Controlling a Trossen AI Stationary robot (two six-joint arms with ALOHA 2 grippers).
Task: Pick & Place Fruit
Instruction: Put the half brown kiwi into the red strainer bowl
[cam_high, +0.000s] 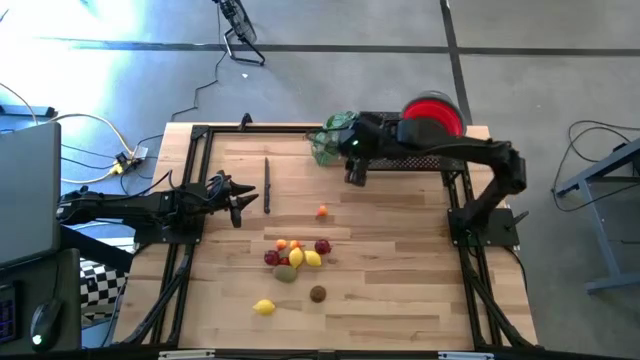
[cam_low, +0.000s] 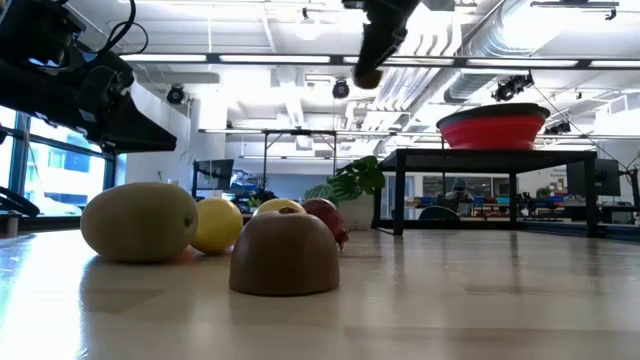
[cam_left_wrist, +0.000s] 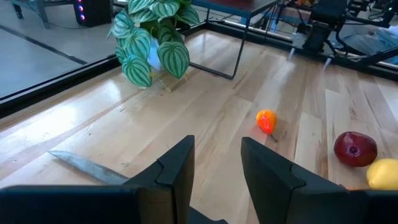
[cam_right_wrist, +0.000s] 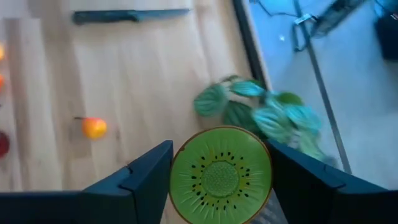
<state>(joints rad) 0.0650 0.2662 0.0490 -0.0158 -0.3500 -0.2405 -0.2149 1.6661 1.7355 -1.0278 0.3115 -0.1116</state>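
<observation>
1. Currently the right tool (cam_right_wrist: 221, 180) is clamped on a kiwi half (cam_right_wrist: 221, 173), raised above the far side of the surface (cam_high: 400, 260), near the plant (cam_high: 335, 135) and red bowl (cam_high: 433, 112).
2. Left tool (cam_left_wrist: 217, 168) sits part-open, empty, near the knife (cam_high: 267, 184).
3. Remaining fruit cluster (cam_high: 296, 258) lies mid-surface; a small orange fruit (cam_high: 321, 211) sits apart.
4. Risk: the rounded kiwi could slip from the pinch, or the arm could clip the plant en route to the bowl.

Plant (cam_high: 335, 137), knife (cam_high: 267, 184) flank open tabletop (cam_high: 400, 230); fruit cluster (cam_high: 296, 257) near front.
</observation>
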